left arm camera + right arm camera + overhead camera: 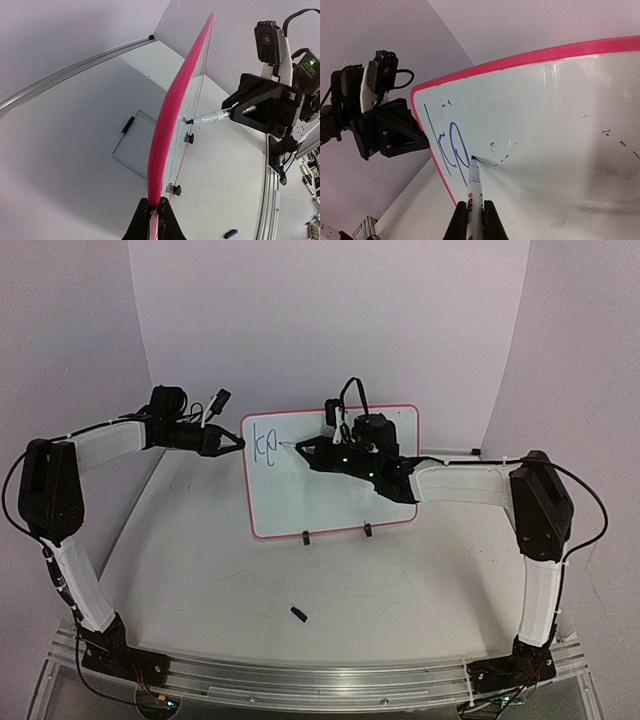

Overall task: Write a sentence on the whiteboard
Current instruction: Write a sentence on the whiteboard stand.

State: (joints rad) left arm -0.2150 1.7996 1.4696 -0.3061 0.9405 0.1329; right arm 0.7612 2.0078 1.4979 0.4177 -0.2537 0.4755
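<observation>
The whiteboard (310, 500) stands upright on the table, white with a pink rim (176, 97). My left gripper (240, 443) is shut on its left edge; the left wrist view shows the jaws (155, 207) pinching the rim. A white marker (476, 187) is clamped in my right gripper (475, 210), its tip touching the board's face. Blue letters "kp" (445, 145) sit in the top left corner, just left of the tip. From above, the right gripper (305, 447) reaches across the board towards the letters (267, 445).
A small dark blue marker cap (298, 614) lies on the table in front of the board. Two black clip feet (305, 537) hold its lower edge. A wire stand (125, 145) lies behind the board. An aluminium rail (300, 675) runs along the near edge.
</observation>
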